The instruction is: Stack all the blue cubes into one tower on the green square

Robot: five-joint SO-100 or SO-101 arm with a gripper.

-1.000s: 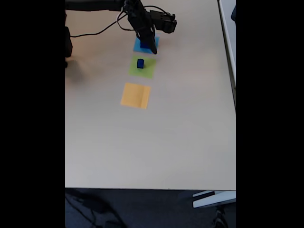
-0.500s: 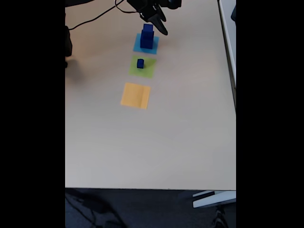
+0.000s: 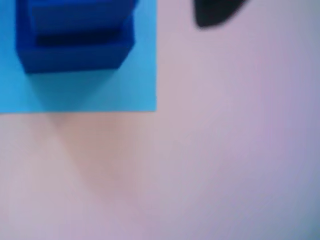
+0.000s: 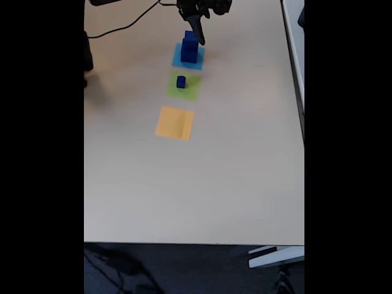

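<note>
Your gripper (image 4: 197, 33) hangs at the far end of the table (image 4: 233, 171), just beside the top of a two-cube stack; in the fixed view it is too small and dark to say whether the jaws stand apart or together, and I cannot tell from the wrist view either, where one dark fingertip (image 3: 212, 14) pokes in at the top edge.

The stack sits on the light-blue patch (image 4: 177, 60) — not where the task wants it. A larger blue cube (image 4: 189, 54) is the base, with a smaller blue cube (image 4: 190, 38) on top, set back from the base's front edge in the wrist view (image 3: 75, 15). The tiny blue cube (image 4: 181, 81) sits alone on the green square (image 4: 191, 92), with the orange patch (image 4: 175, 123) nearer the camera.

These cubes look solid, stiff and light, with smooth flat faces — likely a little slippery, so a skewed pinch could twist them out. Take each one across two opposite side faces, about mid-height, jaws square to the faces. Lift the upper cube by itself rather than carrying both together. The tiny one gives you very little face to hold, so centre on it carefully.
</note>
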